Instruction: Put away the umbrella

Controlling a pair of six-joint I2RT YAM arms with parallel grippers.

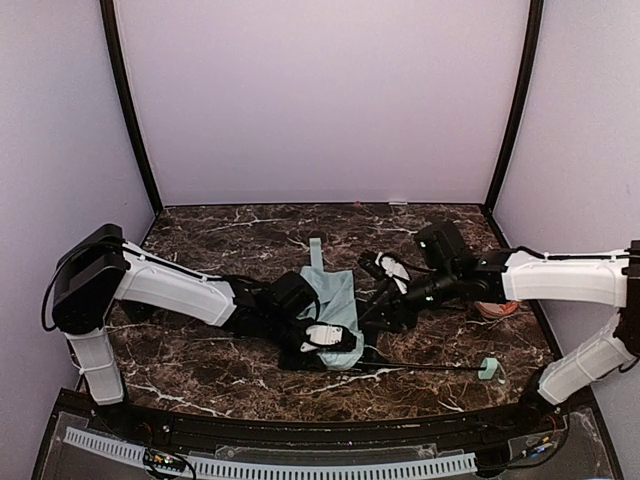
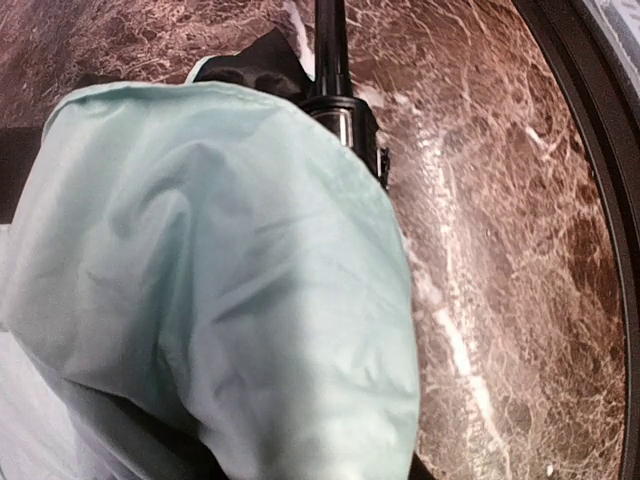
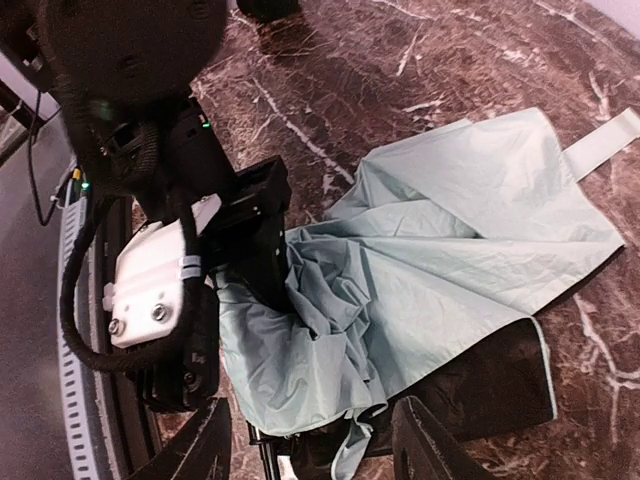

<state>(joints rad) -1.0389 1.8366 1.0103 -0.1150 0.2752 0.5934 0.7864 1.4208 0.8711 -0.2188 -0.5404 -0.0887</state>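
Observation:
The umbrella [image 1: 338, 298] lies half-folded at the table's middle, mint fabric up and black lining showing at its edges. Its thin black shaft [image 1: 420, 370] runs right to the small mint handle [image 1: 488, 369]. A pale strap [image 1: 316, 250] points away from me. My left gripper [image 1: 322, 338] is shut on bunched fabric at the near end [image 3: 300, 290]. In the left wrist view the fabric [image 2: 220, 270] hides its fingers, and the shaft [image 2: 330, 50] shows beyond. My right gripper [image 3: 315, 445] is open, its fingers wide apart just above the fabric's near edge, holding nothing; in the top view it [image 1: 385, 312] is at the umbrella's right side.
A small orange object [image 1: 497, 308] lies on the dark marble table [image 1: 220, 240] under the right forearm. Purple walls close the back and sides. A black rim and a white cable chain [image 1: 300, 468] run along the near edge.

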